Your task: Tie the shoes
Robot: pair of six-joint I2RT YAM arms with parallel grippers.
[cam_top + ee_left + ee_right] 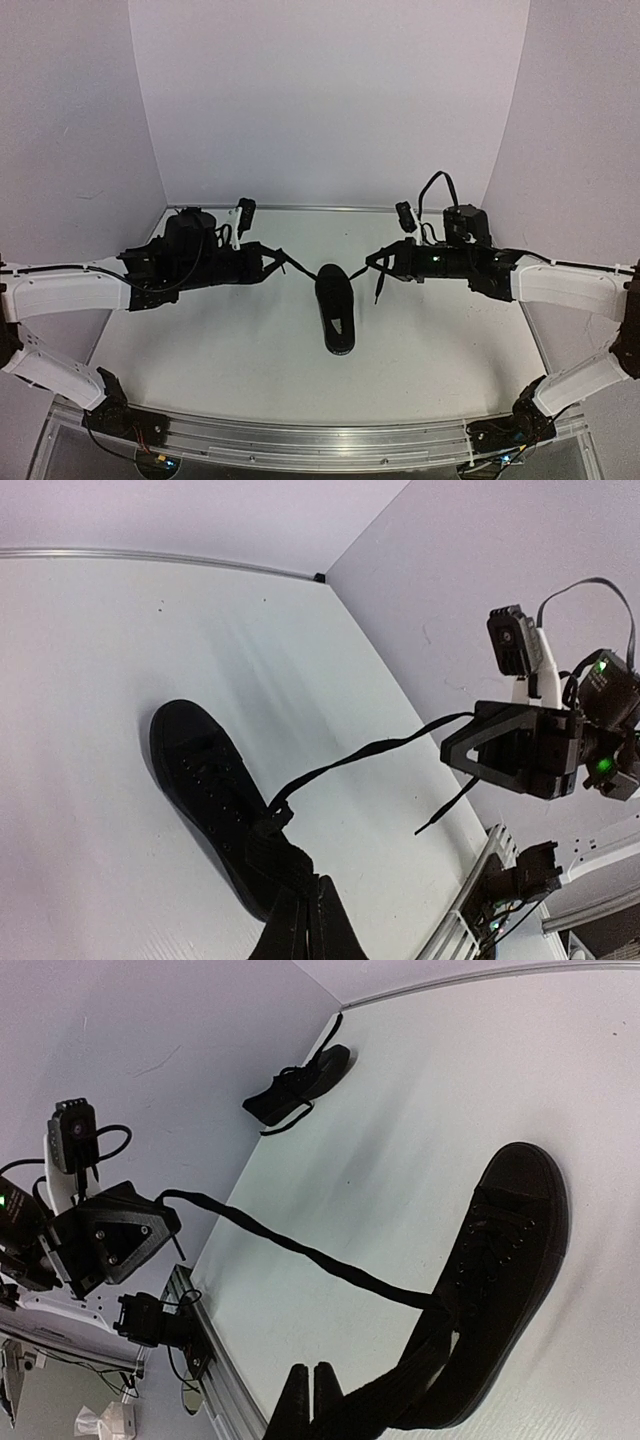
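Note:
One black shoe [335, 312] lies in the middle of the table, sole down. Its two laces are stretched out to either side. My left gripper [280, 256] is shut on the left lace, left of the shoe. In the left wrist view the closed gripper [309, 882] pinches that lace well away from the shoe [200, 775]. My right gripper [375, 262] is shut on the right lace [350, 757], and a loose end [380, 290] dangles below it. In the right wrist view the gripper [311, 1370] is shut beside the shoe [505, 1260]. A second black shoe [300, 1082] lies by the far wall.
White walls close in the table at the back and both sides. A metal rail [320, 437] runs along the near edge between the two arm bases. Both arms reach inward from the sides, level with the shoe's toe.

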